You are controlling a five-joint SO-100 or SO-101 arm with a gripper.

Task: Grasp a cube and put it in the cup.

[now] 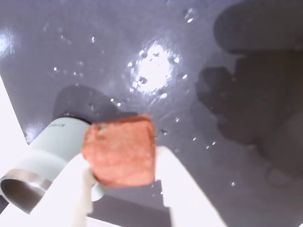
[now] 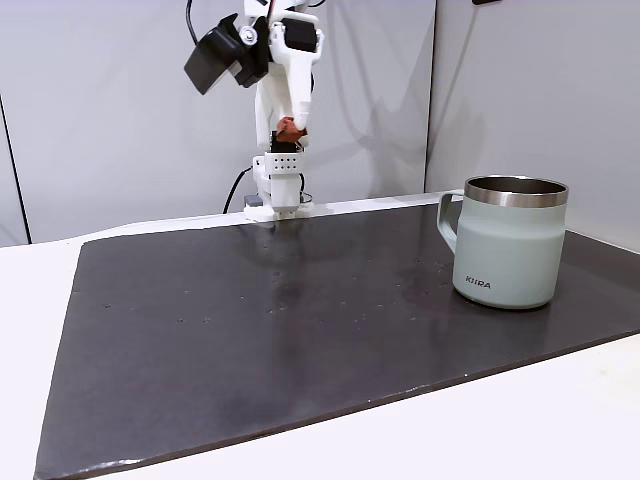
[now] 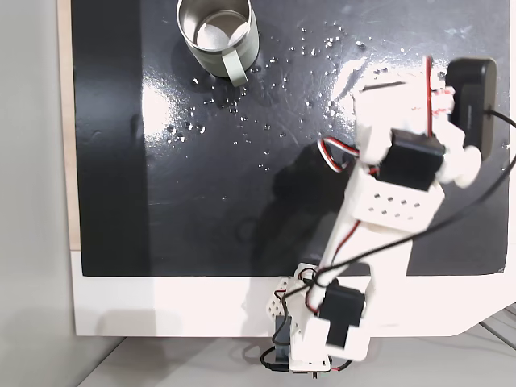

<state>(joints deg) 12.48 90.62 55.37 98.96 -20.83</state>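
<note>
The reddish-brown cube point(image 1: 120, 151) is clamped between my gripper's point(image 1: 122, 158) white fingers point(image 1: 182, 187), held high above the dark mat. From the side in a fixed view, the gripper point(image 2: 291, 131) hangs near the arm's base at the back, with the cube point(image 2: 290, 126) a small red spot in it. The sage-green cup point(image 1: 53, 144) with a steel rim stands upright below and to the left in the wrist view. It sits at the mat's right side point(image 2: 510, 250) in that fixed view, far from the gripper, and at the top point(image 3: 216, 36) from above, its inside bare.
A dark glossy mat point(image 2: 300, 320) covers most of the white table point(image 2: 500, 430). The folded white arm point(image 3: 395, 185) with its black camera and cables hangs over the mat's right half seen from above. The arm's base point(image 2: 275, 190) stands at the mat's far edge.
</note>
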